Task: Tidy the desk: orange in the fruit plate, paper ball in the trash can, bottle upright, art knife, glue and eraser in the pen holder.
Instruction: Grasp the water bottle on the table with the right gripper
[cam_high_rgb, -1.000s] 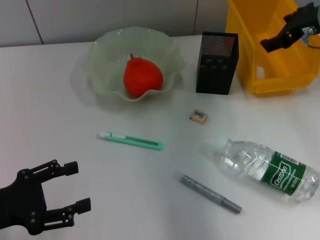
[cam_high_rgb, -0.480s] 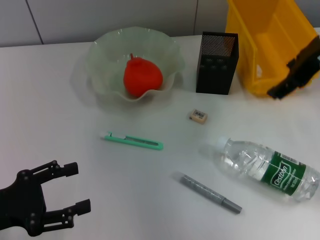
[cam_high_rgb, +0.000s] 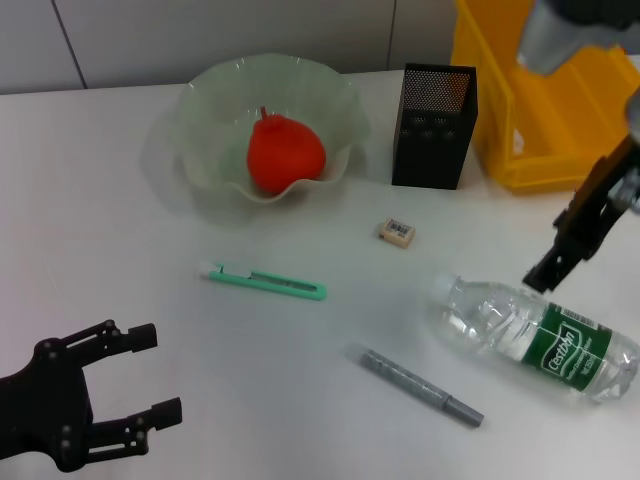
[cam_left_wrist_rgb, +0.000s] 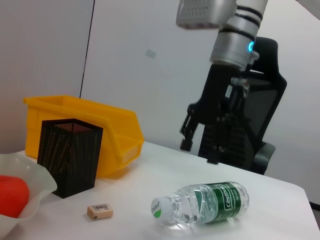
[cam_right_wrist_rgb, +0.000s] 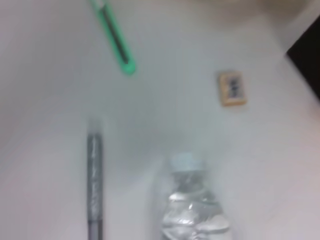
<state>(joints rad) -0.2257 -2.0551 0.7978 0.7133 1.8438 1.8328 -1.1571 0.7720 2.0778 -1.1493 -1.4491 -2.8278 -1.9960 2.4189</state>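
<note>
My right end effector (cam_high_rgb: 568, 248) hangs at the frame's right, fingers parted, empty, just above the bottle (cam_high_rgb: 535, 334), whose long axis runs toward lower right.

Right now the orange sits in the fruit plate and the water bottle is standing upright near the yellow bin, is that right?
Not quite. The orange is in the fruit plate, but the bottle is lying on its side on the table, cap toward the pen holder. The head view shows it, with the right tool above it.
</note>
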